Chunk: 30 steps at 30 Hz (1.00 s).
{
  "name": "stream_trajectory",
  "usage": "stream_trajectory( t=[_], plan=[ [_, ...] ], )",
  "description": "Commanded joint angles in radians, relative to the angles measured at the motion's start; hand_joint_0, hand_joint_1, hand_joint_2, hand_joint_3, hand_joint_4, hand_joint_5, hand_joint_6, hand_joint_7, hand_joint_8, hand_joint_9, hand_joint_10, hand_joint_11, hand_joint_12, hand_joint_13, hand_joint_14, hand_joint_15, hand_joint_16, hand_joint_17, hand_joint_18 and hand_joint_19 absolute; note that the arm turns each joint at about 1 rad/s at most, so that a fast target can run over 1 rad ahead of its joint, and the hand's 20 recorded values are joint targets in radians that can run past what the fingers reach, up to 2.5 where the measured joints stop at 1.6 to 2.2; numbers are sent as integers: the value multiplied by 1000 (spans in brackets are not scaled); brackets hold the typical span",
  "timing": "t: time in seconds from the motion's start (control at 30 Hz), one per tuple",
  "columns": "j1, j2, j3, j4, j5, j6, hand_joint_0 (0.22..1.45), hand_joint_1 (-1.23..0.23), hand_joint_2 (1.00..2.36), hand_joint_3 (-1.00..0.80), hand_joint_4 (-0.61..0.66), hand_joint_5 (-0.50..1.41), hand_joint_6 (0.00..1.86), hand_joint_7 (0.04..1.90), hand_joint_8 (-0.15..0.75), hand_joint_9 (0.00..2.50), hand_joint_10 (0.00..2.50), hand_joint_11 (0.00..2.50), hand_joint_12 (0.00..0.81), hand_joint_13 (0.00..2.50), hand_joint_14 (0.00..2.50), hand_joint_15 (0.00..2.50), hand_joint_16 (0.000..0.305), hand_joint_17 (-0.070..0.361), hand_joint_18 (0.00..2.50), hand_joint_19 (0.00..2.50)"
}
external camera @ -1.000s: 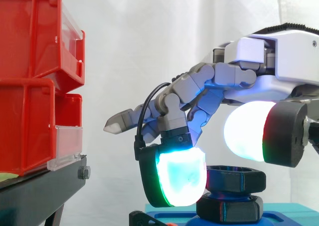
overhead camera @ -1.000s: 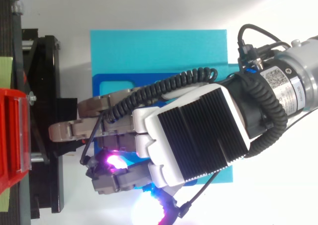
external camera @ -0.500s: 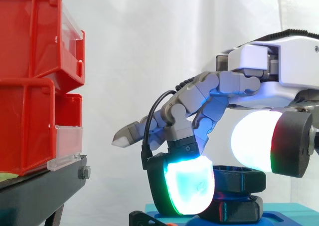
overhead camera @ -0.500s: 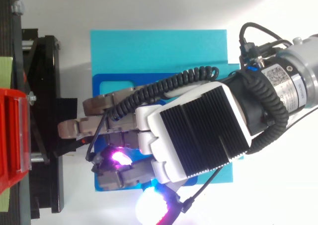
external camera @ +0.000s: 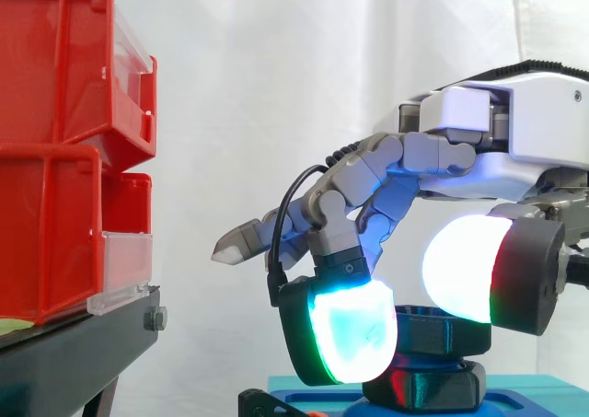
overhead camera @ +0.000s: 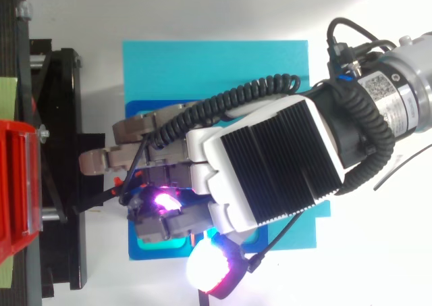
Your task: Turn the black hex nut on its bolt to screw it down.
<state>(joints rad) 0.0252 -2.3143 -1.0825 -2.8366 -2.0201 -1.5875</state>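
Pads (external camera: 354, 334) of the hand (external camera: 488, 164) glowed closest to the side camera. One was blue-green and low, and the thumb's one was white and a bit higher. The fingers and thumb were curled in, and the two pads were near the black hex nut (external camera: 440, 330) but not gripping it. The nut sat just behind them, right above a second black hex piece (external camera: 433, 387) on the blue base (overhead camera: 216, 66). Its bolt was hidden.

I think no turning was going on just then. To turn the nut, the hand would need to close on it and twist it round while holding tight, then let go and grab it again.

Further off stood the red bins (external camera: 55, 159) on the black stand (external camera: 74, 353), and last the white curtain (external camera: 276, 67).
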Motion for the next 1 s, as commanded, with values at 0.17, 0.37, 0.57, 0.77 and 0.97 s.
stream_trajectory(
  t=[0.17, 0.37, 0.57, 0.77, 0.97],
  plan=[
    [-22, 0, -1, 20, -32, 0, 504, -179, 1000, -500, 182, -63, 801, 1054, 318, 968, 7, 244, 356, 448, 0, 0, 52, 117, 541, 320],
    [-36, 0, -1, 37, -45, 0, 502, -139, 1000, -500, 167, -59, 788, 1057, 318, 967, 9, 244, 358, 447, 0, 0, 52, 118, 530, 329],
    [-57, 0, -1, 48, -68, -2, 507, -140, 1000, -500, 181, -58, 775, 1067, 320, 973, 7, 248, 356, 448, 0, 0, 52, 117, 532, 330],
    [-76, 0, -1, 62, -88, -6, 509, -141, 1000, -500, 185, -57, 766, 1073, 316, 972, 6, 242, 356, 451, 0, 0, 52, 117, 536, 327],
    [-99, 0, -1, 77, -132, -6, 510, -144, 1000, -500, 179, -56, 754, 1074, 316, 971, 7, 242, 355, 454, 0, 0, 52, 116, 535, 324]
  ],
)
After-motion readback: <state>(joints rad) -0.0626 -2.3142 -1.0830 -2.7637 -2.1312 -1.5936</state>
